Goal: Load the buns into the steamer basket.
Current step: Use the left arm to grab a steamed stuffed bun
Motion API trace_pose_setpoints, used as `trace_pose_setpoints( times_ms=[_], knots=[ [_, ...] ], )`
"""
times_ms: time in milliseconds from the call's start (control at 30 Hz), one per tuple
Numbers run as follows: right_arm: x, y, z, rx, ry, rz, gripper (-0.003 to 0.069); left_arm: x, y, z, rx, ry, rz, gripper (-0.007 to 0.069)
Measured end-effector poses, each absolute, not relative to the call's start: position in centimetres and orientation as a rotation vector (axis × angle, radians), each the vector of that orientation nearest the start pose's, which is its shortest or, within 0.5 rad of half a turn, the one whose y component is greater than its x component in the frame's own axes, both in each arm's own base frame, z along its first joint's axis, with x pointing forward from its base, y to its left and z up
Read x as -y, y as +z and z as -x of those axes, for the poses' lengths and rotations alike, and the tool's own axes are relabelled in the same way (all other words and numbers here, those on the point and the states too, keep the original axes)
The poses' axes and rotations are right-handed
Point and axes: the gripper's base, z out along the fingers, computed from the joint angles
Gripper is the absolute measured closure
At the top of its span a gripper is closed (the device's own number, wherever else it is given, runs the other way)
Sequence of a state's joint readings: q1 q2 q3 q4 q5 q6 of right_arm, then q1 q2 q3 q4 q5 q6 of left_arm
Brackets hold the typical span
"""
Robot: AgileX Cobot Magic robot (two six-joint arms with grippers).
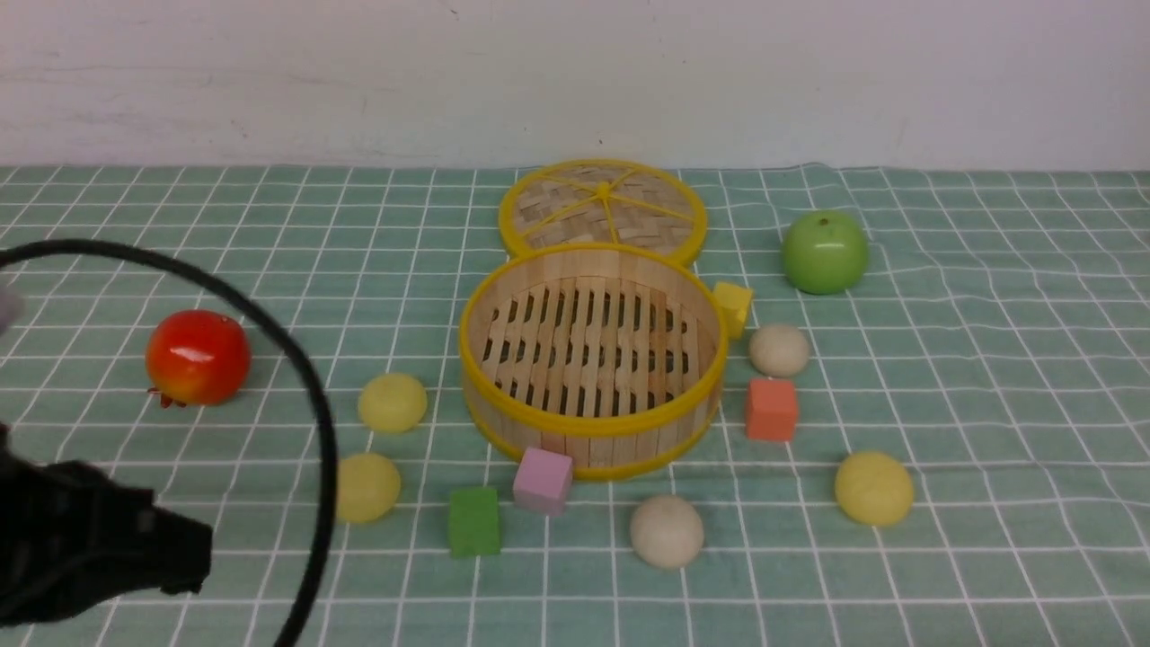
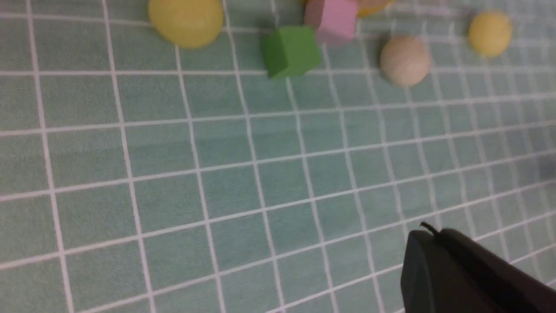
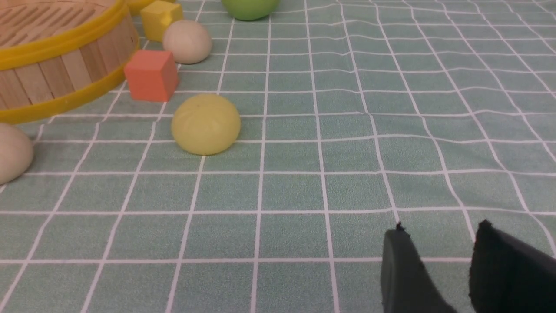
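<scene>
Our left gripper (image 2: 428, 237), low at the front frame's left, is pressed together on nothing; our right gripper (image 3: 441, 230) stands spread and empty. The basket (image 1: 588, 427) sits mid-frame, with all five buns (image 1: 393, 402) lying around it on the cloth (image 1: 988, 359).

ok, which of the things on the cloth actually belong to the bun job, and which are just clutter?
Job:
- steamer basket, empty
- pale yellow buns
- off-white buns

Clutter:
- lid
- green apple
- red fruit
- yellow cube
- orange cube
- pink cube
- green cube
</scene>
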State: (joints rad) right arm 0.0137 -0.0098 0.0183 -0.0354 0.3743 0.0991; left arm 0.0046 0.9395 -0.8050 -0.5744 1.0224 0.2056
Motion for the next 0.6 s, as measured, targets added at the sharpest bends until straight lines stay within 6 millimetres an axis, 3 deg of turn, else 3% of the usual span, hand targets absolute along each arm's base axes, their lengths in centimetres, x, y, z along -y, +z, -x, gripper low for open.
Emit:
trace_pose_setpoints(
  times_ms=[133, 267, 367, 600],
  knots=[
    [0.0, 17.4, -5.3, -1.866, 0.043, -0.058, 0.0419, 4.5, 29.2, -20.2, -2.667, -0.672, -0.073, 0.0638],
    [0.0, 17.4, -5.3, -1.866, 0.043, -0.058, 0.0419, 6.2, 28.2, -21.6, -2.716, -0.646, -0.192, 0.0638],
    [0.0, 17.4, -5.3, -1.866, 0.043, -0.058, 0.0419, 8.6, 28.0, -22.4, -2.696, -0.556, -0.285, 0.0638],
    [0.0, 17.4, -5.3, -1.866, 0.043, -0.058, 0.0419, 8.9, 26.1, -26.3, -2.748, -0.271, -0.23, 0.0638]
  ],
)
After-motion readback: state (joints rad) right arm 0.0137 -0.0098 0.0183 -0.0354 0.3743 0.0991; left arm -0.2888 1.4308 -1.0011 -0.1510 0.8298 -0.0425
